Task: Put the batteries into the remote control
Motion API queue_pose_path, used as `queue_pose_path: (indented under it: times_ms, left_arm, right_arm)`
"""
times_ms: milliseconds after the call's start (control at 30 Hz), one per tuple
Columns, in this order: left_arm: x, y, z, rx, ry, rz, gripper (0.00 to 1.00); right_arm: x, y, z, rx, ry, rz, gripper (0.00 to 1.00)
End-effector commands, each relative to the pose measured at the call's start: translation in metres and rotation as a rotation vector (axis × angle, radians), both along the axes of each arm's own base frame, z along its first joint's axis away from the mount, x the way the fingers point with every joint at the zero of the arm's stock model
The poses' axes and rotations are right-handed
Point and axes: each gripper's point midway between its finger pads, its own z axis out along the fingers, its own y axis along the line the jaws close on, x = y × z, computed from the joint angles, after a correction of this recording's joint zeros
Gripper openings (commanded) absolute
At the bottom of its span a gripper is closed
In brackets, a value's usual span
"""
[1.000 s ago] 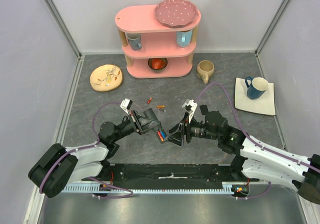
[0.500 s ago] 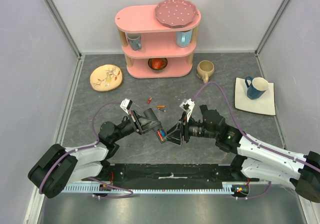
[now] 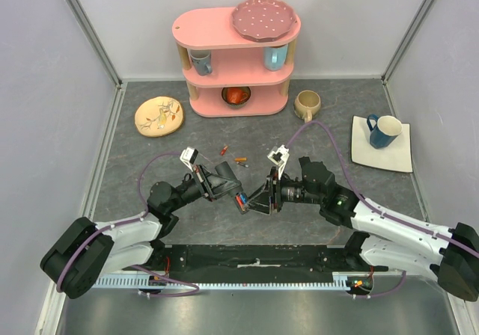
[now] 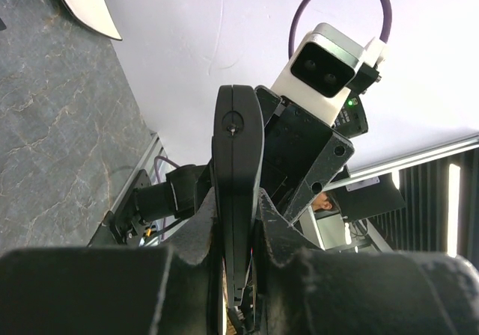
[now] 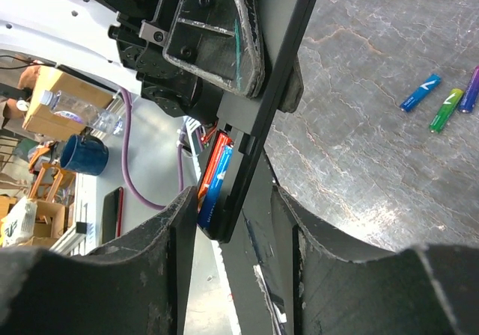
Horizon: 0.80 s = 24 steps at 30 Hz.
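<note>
The left tool (image 4: 236, 226) is clamped on the remote control (image 4: 236, 148), which its own camera shows edge-on, the recess hidden. The right wrist view shows that recess holding red and blue batteries (image 5: 215, 178) between the right tool's (image 5: 233, 200) fingers, though I cannot tell whether those fingers press the bar. Three loose cells (image 5: 441, 107) lie on the bench (image 5: 352, 163) beyond that tool.

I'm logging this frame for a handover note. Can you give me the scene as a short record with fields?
remote: held between the two arms
left pincer: shut on remote
right pincer: straddles remote's end; grip unclear
batteries in remote: one red, one blue visible in the recess
loose batteries: blue, green and purple lying on table
task state: loading under way, spare cells not yet picked up
</note>
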Motion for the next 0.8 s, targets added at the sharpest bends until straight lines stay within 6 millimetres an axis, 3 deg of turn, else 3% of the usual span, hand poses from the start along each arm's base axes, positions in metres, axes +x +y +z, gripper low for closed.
queue_pose_path:
  times_ms: [0,400,533,767]
  left_arm:
    - [-0.0146,-0.0034,0.0328,-0.064,-0.113,-0.059,0.02]
    - [-0.0167,-0.0063,0.0341,-0.057,-0.131,-0.074,0.02]
    - [-0.0165,-0.0068,0.0337,-0.055,-0.133,-0.075,0.02]
    - [-0.0152,-0.0074,0.0293,-0.042,-0.127,-0.071,0.02]
  right_arm:
    - [0.0132,0.0009,0.0016,0.028,-0.004,-0.043,0.5]
    - [0.0175,0.0044,-0.0023,0.036,0.026,-0.039,0.41]
    - [0.0174,0.0052,-0.0048,0.029,0.034,-0.033,0.31]
    - [0.0164,0.0055,-0.0076,0.023,0.043,-0.028,0.2]
